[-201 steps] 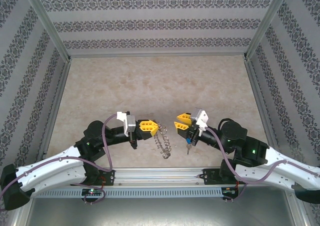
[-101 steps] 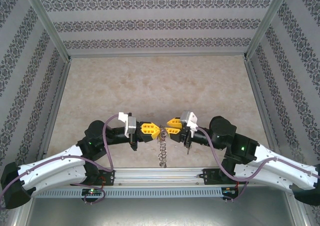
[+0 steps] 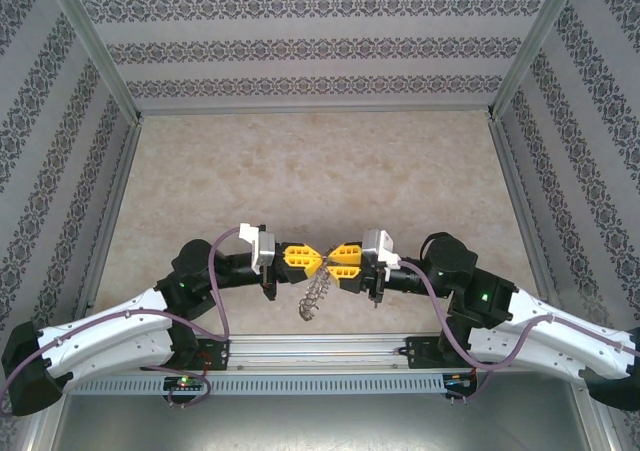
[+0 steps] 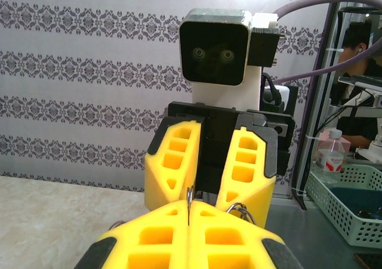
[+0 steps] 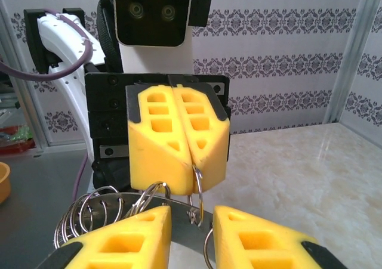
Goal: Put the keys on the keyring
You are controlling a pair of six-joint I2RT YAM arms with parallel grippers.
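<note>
In the top view my two grippers meet tip to tip above the table. My left gripper is shut on one small wire loop of the keyring. The keyring hangs below the gripper, clear of the table. In the right wrist view my right gripper stands open. The keyring's flat grey rim and its loops cross the gap between its fingers. The shut left gripper faces it with the pinched loop below its tips. The keys are out of view.
Patterned walls and metal posts close in the marble-look table. A metal rail runs along the near edge between the arm bases. Beyond the cell are a green basket, a bottle and an orange bowl.
The two grippers have closed the gap between them and now meet at the middle. The keyring has swung under the left gripper, and its lower end now trails to the left.
</note>
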